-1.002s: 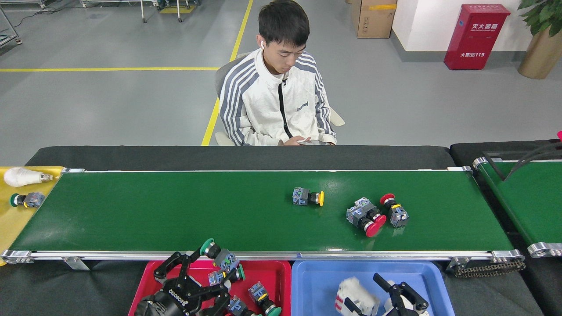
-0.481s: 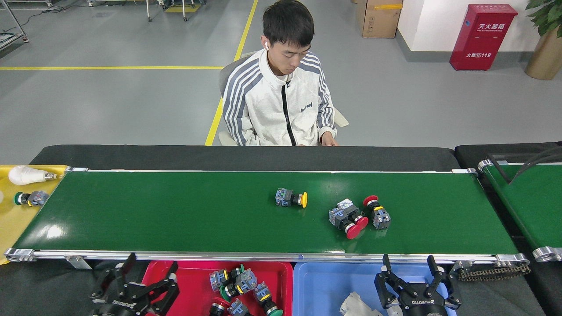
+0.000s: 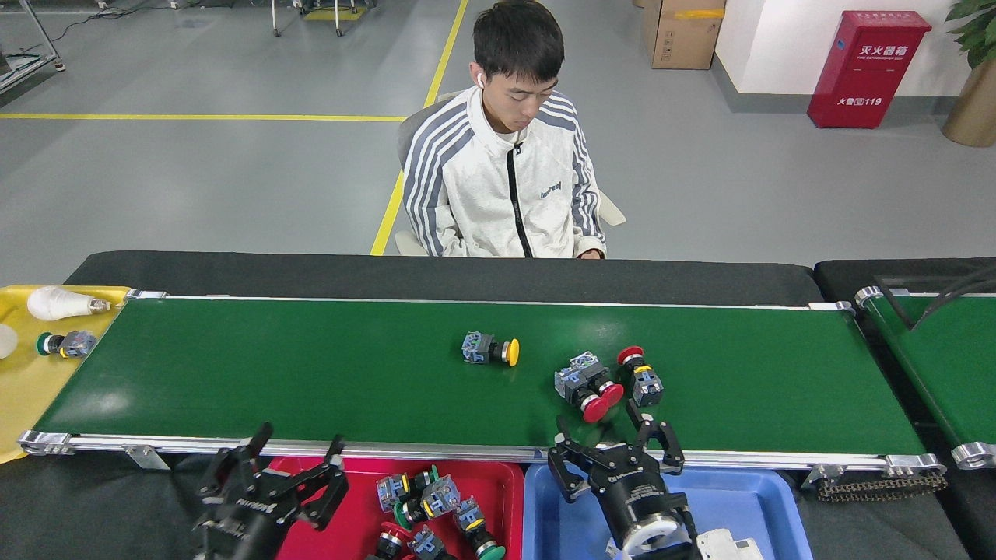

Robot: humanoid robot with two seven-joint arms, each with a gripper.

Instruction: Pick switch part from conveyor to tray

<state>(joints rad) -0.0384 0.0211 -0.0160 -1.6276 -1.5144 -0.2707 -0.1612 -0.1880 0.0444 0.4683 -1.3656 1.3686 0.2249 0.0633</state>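
Right gripper (image 3: 617, 441): fingers spread, empty, poised at conveyor's (image 3: 311, 373) near rail. Red mushroom switch (image 3: 585, 385) lies just beyond it on the belt, axis slanting toward the rail; second red switch (image 3: 640, 376) beside. Yellow switch (image 3: 490, 349) farther left. Left gripper (image 3: 296, 474): spread, empty, over red tray (image 3: 498, 482). Blue tray (image 3: 739, 505). Seated person (image 3: 506, 179) behind.

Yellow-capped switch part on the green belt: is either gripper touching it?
No. The yellow-capped switch part lies alone on the dark-green conveyor; both grippers are near the belt's front rail.
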